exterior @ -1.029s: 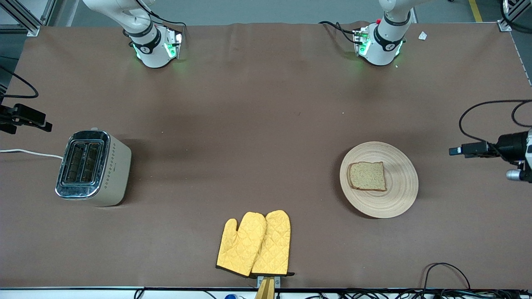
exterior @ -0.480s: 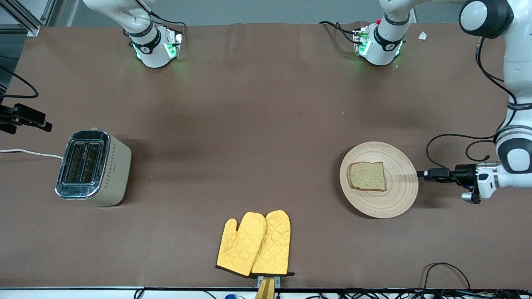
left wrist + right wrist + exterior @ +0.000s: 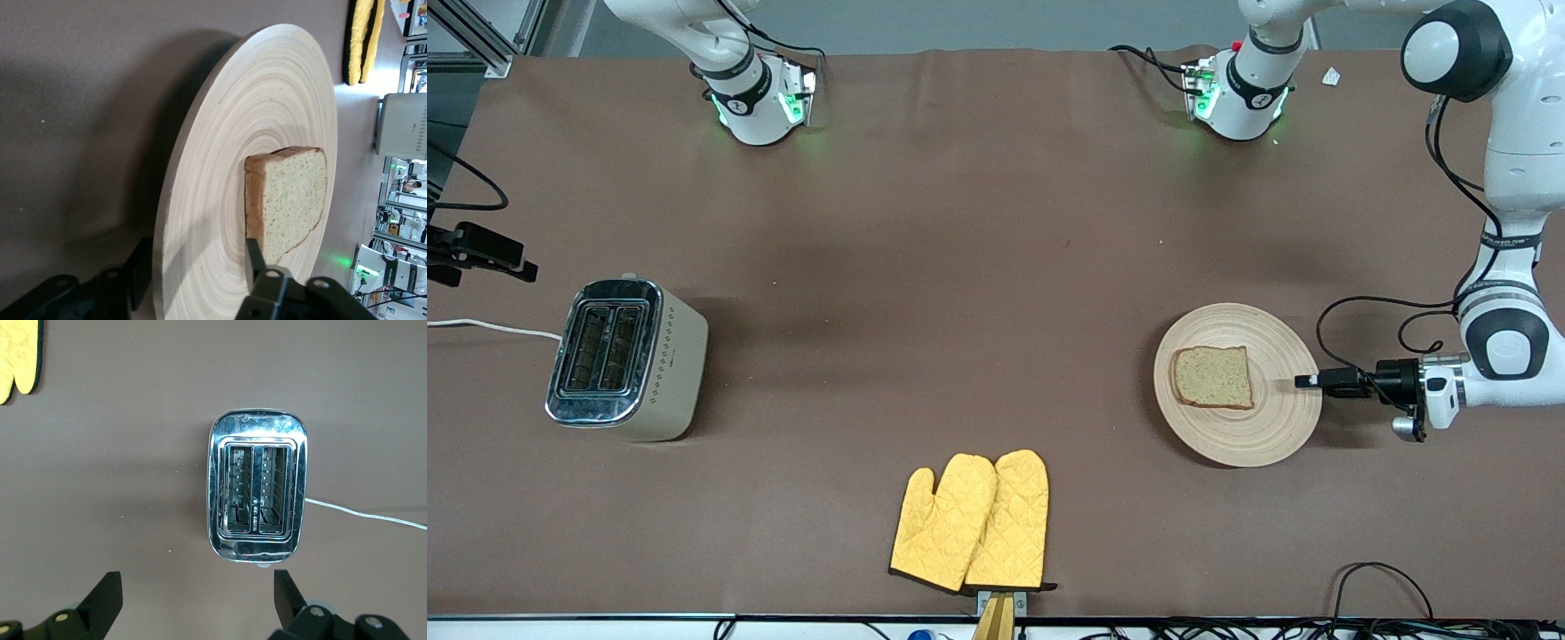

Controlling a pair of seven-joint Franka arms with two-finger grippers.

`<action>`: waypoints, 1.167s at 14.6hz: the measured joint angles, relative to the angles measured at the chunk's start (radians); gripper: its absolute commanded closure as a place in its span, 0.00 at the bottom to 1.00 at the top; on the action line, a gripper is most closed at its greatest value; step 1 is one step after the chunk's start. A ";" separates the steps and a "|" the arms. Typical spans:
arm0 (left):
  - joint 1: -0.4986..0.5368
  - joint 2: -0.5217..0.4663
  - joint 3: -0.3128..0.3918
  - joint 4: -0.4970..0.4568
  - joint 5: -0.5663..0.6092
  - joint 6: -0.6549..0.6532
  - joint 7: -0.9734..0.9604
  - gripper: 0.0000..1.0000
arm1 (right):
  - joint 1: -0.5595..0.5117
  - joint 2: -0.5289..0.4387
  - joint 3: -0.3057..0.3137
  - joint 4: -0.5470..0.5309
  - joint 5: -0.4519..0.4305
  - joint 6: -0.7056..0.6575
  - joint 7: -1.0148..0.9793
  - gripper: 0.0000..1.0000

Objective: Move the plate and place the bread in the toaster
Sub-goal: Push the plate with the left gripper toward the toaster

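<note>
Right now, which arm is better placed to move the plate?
Left. Its tool straddles the plate rim, one finger above and one below. The right tool hangs open over the toaster.

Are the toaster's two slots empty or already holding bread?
Empty: the toaster shows bare wire guides in both slots, and the bread lies flat on the plate.

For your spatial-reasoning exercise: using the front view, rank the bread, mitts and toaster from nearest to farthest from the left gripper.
1. Bread, on the plate whose rim the left gripper straddles.
2. Mitts, mid-table, nearest the camera.
3. Toaster, at the right arm's end.
</note>
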 measured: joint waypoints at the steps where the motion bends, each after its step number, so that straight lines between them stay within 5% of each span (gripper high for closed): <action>1: 0.002 0.006 0.000 0.000 -0.018 0.000 0.033 0.99 | 0.000 0.000 0.000 0.000 0.000 0.000 0.000 0.00; 7: 0.007 0.032 -0.028 0.019 -0.062 -0.015 0.139 1.00 | -0.001 0.000 0.000 0.000 0.000 0.000 0.000 0.00; 11: -0.015 0.010 -0.195 0.063 -0.051 -0.006 -0.033 1.00 | -0.001 0.000 -0.001 0.000 0.000 0.000 0.000 0.00; 13: -0.075 -0.003 -0.259 0.089 -0.051 0.003 -0.151 1.00 | -0.001 0.000 -0.001 0.000 0.000 0.000 0.000 0.00; 17: -0.296 -0.007 -0.276 0.095 -0.103 0.199 -0.260 1.00 | -0.001 0.000 -0.001 0.000 0.000 0.000 0.000 0.00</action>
